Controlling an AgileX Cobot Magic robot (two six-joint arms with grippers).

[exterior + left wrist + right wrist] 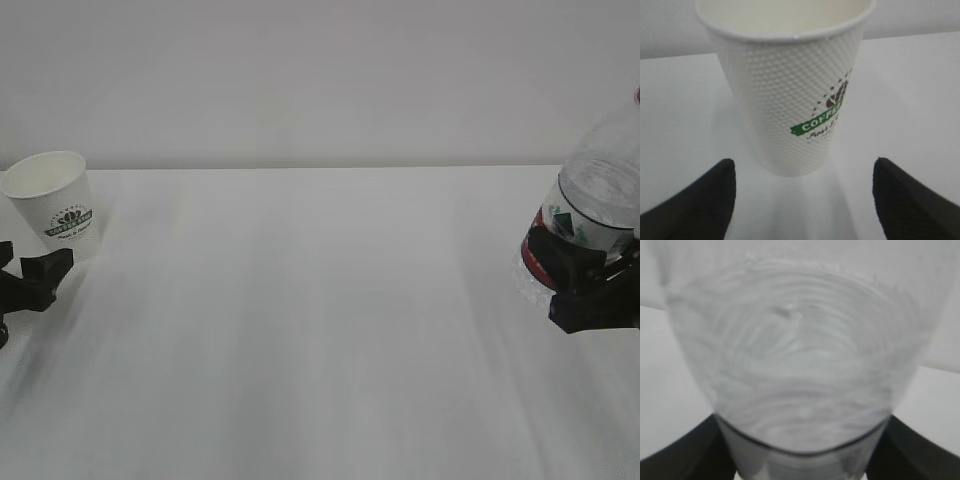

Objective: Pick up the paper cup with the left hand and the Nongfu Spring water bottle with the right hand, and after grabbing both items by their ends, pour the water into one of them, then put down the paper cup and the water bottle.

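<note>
Cup at the left, bottle at the right, only the cup on the bench (pixel 320 330)

The paper cup (pixel 55 205) stands upright near the bench's far left edge; the left end effector (pixel 802 200) gapes wide just short of it (not touching). The right end effector (pixel 590 285) grips the Nongfu Spring water bottle (pixel 595 210) low down at the bench's right edge.

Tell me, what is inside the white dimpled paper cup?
Only the upper cream inner wall of the white dimpled paper cup shows, and it looks bare. The cup's own wall hides the bottom, so water there cannot be judged.
</note>
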